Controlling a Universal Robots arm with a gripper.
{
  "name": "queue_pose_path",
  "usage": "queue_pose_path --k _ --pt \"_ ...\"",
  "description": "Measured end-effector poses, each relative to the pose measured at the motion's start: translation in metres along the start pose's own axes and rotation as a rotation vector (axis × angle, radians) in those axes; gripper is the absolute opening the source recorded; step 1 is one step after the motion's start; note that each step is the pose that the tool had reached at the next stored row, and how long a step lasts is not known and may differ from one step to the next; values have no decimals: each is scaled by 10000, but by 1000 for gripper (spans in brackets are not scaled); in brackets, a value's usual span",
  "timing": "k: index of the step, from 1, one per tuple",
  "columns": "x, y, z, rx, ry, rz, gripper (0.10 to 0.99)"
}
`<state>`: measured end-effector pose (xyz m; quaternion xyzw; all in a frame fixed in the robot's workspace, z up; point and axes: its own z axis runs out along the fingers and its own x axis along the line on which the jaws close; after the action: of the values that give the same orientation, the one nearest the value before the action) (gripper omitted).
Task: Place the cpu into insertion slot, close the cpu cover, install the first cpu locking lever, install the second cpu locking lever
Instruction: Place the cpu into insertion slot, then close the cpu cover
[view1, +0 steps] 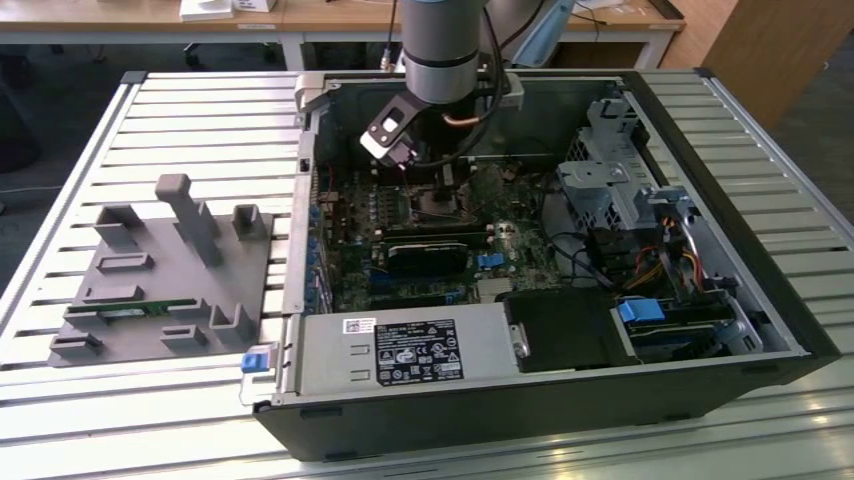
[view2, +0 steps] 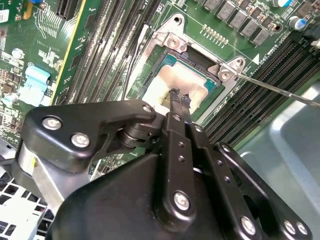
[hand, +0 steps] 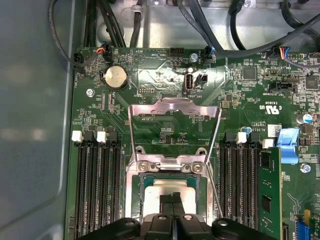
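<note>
Here the gripper (hand: 172, 201) reaches down inside the open computer case (view1: 747, 330), its two black fingers (view2: 175, 107) pressed together and pinching nothing. In the second wrist view their tips sit at the near part of the cpu's top; whether they touch it I cannot tell. The cpu (hand: 156, 192) lies flat in the insertion slot (hand: 140, 180), silver top up. The cpu cover (hand: 175, 105) is not closed: it is swung back from its hinge at the far side of the slot and stands over the green motherboard (hand: 165, 132), its large window showing the board behind.

A thin locking lever (view2: 280, 90) sticks out free from one corner of the socket bracket, across the neighbouring memory slots (hand: 240, 185). A second bank of long black memory slots (hand: 97, 185) flanks the socket on the other side, so it is hemmed in on both sides. Beyond the raised cover sit a round coin battery (hand: 115, 77) and a run of dark cables (hand: 210, 30) along the case wall.

In the exterior view the case rests on a slatted table (view1: 200, 110), and a grey parts fixture (view1: 160, 280) stands close beside it on the exterior view's left.
</note>
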<state>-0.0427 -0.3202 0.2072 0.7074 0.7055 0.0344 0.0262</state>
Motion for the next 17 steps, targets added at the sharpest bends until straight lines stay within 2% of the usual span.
queue_pose_path --k 17 --pt "1 6 -40 22 1 7 106"
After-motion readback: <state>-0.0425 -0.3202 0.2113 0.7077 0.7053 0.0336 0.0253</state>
